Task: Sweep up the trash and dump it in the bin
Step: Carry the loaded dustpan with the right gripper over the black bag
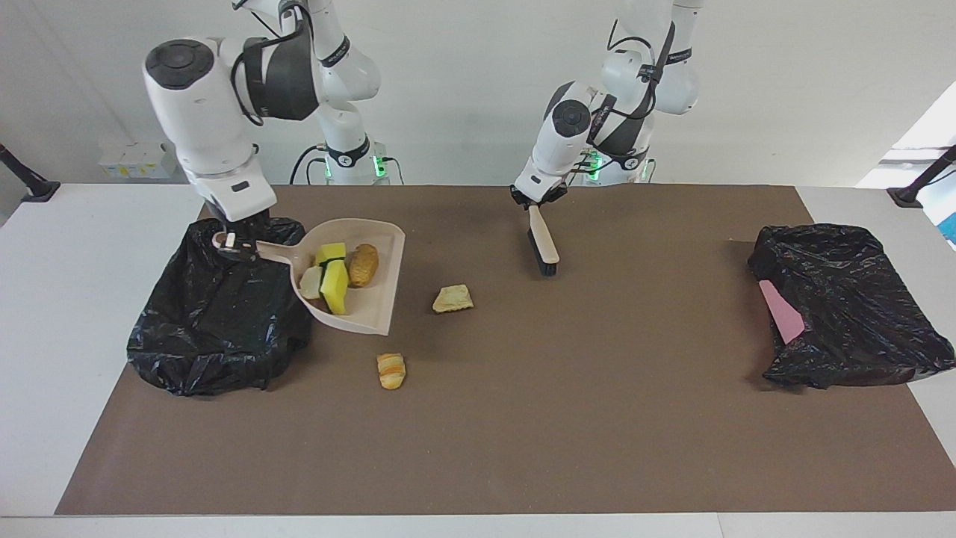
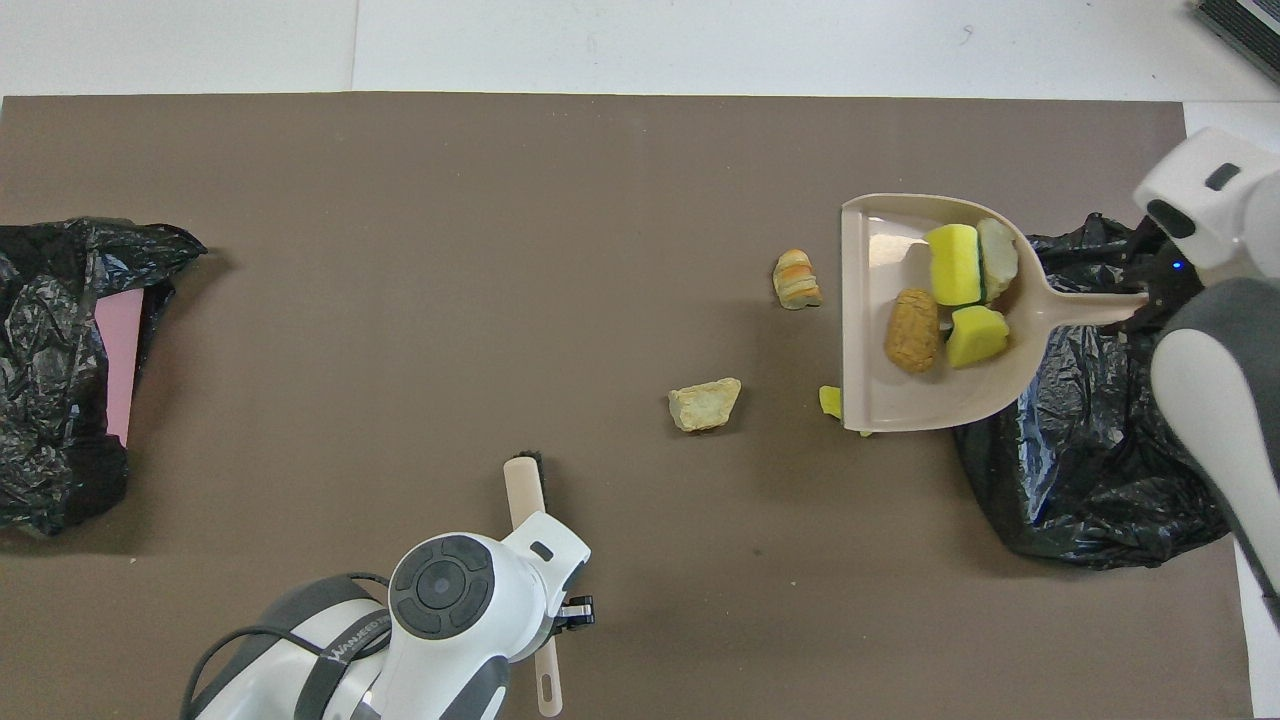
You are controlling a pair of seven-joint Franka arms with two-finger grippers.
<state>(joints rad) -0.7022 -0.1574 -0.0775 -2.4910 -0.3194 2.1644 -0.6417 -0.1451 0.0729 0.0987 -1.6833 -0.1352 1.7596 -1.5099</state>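
You've got a brown mat covering most of the white table. In the facing view, at three o'clock, sits a crumpled black bag with a flat pink sheet leaning on its nine-o'clock edge.

Right gripper clamped, raised; left gripper clamped, low
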